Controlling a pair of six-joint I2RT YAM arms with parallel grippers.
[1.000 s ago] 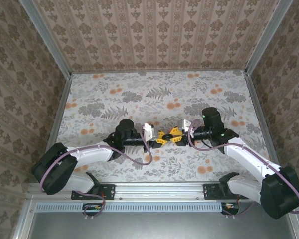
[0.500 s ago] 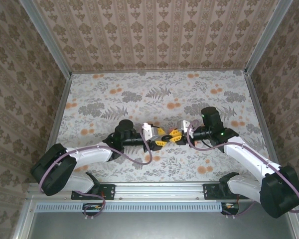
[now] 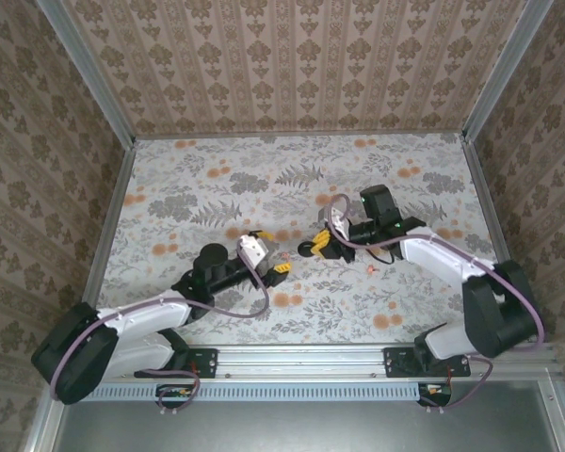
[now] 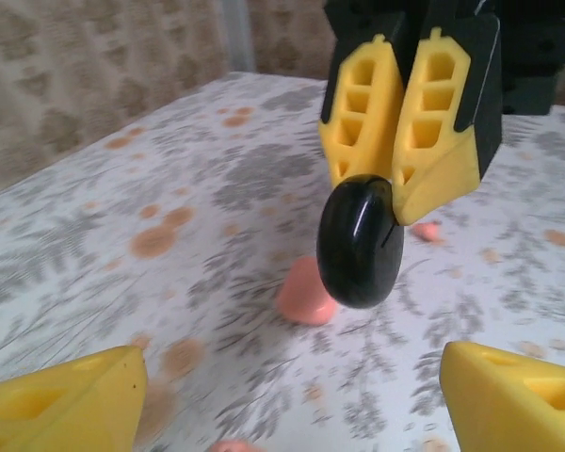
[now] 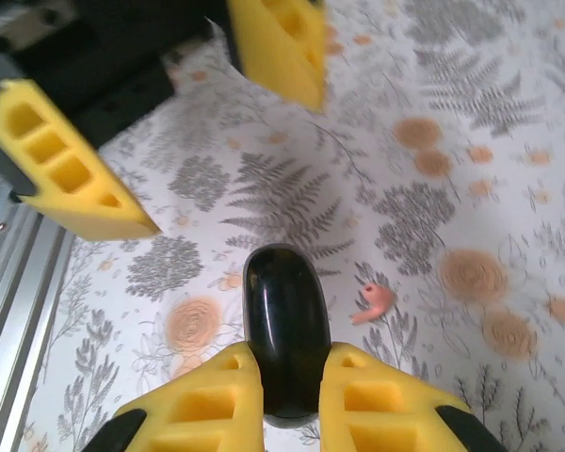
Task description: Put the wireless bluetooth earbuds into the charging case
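One earbud [image 5: 375, 299] (blurred) lies near right tool's [image 5: 292, 365] black disc [image 5: 282, 301].

Built as a left arm [image 3: 141, 315] and a right arm [image 3: 452, 268] from smooth white shells and fat black round joints, with a thin purple cable [image 3: 254, 306] looping along each. Tipped with a left gripper [image 3: 271, 252] and a right gripper [image 3: 316, 247] of bright yellow plastic fingers [image 4: 367, 113], blocky and wedge-shaped, with rows of square holes and black parts behind. Set on small black bases [image 3: 193, 360] at the near edge.
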